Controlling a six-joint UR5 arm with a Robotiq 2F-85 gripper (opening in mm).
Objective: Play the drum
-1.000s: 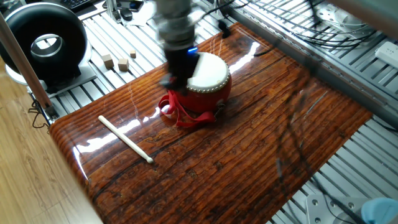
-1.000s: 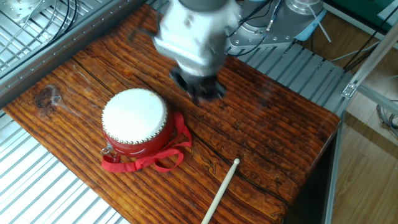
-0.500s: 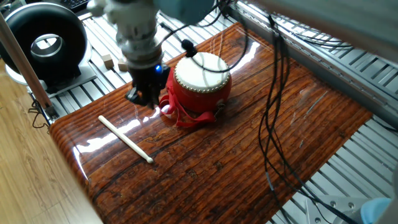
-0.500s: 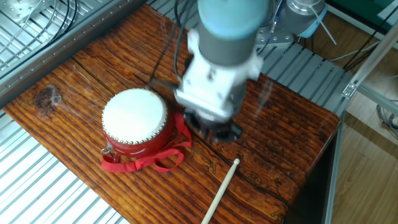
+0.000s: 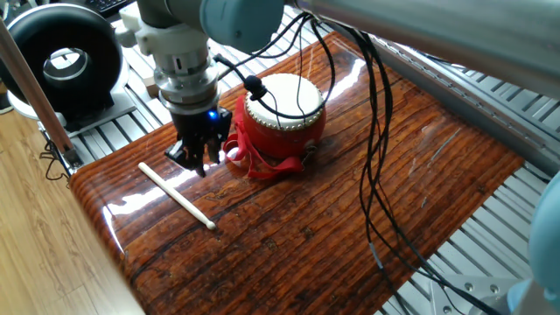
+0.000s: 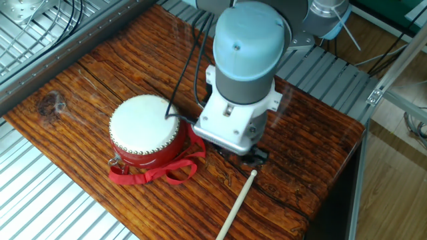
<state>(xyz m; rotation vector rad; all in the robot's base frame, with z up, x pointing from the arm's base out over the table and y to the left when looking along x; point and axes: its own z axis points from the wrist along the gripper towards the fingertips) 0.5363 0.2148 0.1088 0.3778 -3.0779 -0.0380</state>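
The red drum with a cream-white skin stands upright on the wooden tabletop, its red ribbon loops spread at its base. It also shows in the other fixed view. A pale wooden drumstick lies flat on the table to the drum's left; its upper part shows in the other view. My gripper points down, open and empty, well above the stick's near end and beside the drum. In the other view the arm's wrist hides most of the gripper.
A large black ring-shaped device stands on the slatted metal bench at the back left. Black cables hang from the arm over the table's right half. The table's edge runs close to the stick.
The gripper has moved from over the drum leftwards and down, towards the near end of the table. It now hovers over the drumstick's end. The drum and the stick have not moved.
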